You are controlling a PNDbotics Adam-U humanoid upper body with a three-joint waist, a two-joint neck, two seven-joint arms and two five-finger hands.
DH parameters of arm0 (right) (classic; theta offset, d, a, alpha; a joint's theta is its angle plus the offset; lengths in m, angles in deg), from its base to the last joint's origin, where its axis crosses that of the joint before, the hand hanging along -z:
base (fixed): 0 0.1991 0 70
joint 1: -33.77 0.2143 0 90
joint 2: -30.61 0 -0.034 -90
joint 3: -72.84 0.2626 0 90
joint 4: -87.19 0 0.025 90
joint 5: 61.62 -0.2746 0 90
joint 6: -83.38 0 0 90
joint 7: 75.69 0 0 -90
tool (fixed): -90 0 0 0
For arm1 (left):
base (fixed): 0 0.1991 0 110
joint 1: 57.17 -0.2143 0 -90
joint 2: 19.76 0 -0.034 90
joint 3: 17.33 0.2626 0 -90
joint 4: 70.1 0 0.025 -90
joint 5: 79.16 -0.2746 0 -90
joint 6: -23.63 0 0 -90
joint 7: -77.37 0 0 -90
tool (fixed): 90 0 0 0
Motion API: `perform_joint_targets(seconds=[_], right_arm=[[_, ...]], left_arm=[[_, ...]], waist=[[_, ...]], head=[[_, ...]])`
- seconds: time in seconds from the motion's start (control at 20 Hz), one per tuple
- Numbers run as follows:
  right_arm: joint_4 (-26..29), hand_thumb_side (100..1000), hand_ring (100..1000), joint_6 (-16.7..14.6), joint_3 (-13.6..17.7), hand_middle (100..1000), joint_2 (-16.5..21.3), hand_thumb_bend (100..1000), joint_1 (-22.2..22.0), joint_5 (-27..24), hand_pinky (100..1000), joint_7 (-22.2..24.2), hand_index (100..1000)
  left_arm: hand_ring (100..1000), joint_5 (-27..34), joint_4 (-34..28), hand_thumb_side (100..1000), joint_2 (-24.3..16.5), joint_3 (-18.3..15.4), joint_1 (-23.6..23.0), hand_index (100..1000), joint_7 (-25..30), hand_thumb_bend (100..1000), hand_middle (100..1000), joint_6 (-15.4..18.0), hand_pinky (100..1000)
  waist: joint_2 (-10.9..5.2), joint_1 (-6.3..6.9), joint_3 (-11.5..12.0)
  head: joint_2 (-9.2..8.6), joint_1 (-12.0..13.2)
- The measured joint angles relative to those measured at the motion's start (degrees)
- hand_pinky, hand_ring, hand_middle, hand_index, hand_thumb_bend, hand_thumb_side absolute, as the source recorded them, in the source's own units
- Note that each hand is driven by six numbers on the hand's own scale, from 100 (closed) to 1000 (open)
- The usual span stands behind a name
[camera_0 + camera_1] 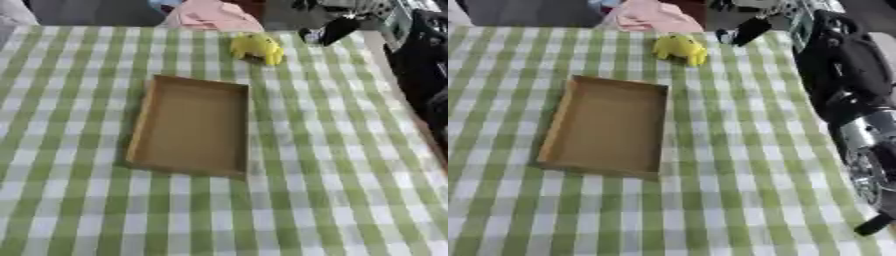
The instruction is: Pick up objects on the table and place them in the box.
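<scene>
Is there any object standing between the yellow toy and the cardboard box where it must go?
Nothing visible does. Only bare checkered cloth lies between the yellow toy and the box, which looks empty. The right hand is beside the toy.

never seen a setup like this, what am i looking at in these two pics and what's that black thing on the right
Both pictures show the same moment, taken by the two eyes of a camera in a humanoid robot's head, looking down at its work table. That is why they look almost alike.

The table is covered by a green and white checked cloth. In the middle lies a shallow brown cardboard box, open on top and with nothing in it. Beyond it, near the far edge, sits a small yellow toy. The robot is meant to put that toy into the box.

The black and silver thing along the right side is the robot's own right arm, reaching forward; the right eye view shows it best. Its right hand is at the far end, just right of the toy, holding nothing. Whether its fingers are straight or curled is unclear. The left hand is out of sight.
</scene>
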Motion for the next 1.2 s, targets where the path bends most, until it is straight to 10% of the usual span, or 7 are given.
perform_joint_targets(seconds=[0.2, 0.9, 1.1, 1.15, 1.2], right_arm=[[0.0, 827, 894, 0.5, 0.3, 889, -0.4, 100, 0.2, 1.2, 890, -0.7, 1000], [0.0, 940, 885, -0.1, 0.7, 880, -1.0, 100, 0.2, 1.7, 890, -1.3, 1000], [0.0, 772, 884, -1.1, 0.4, 881, -1.1, 100, 0.2, -0.4, 890, 0.2, 1000], [0.1, 487, 882, -1.4, 0.2, 883, -1.3, 100, 0.2, -0.9, 890, 0.5, 1000], [0.3, 471, 881, -1.6, -0.1, 883, -1.4, 100, 0.2, -1.2, 890, 0.9, 1000]], left_arm=[[616, 0.0, 0.0, 815, 0.0, 0.0, 0.4, 652, 0.2, 100, 641, -0.2, 365], [616, 0.0, -0.4, 805, 0.0, 0.0, 0.7, 648, 0.9, 100, 640, -0.7, 360], [616, 0.0, -0.4, 795, 0.0, 0.0, 0.8, 648, 1.2, 100, 640, -0.8, 360], [616, 0.0, -0.4, 781, 0.0, 0.0, 0.8, 648, 1.2, 100, 640, -0.8, 360], [616, 0.0, -0.4, 779, 0.0, 0.0, 0.9, 647, 1.2, 100, 640, -0.8, 360]], waist=[[0.56, -0.37, 0.3], [1.91, -1.26, 1.0], [2.15, -1.34, 1.0], [2.24, -1.38, 1.0], [2.28, -1.42, 1.0]], head=[[-0.4, -0.1], [-0.95, -0.5], [-0.97, -0.5], [-0.98, -0.5], [-0.98, -0.5]])
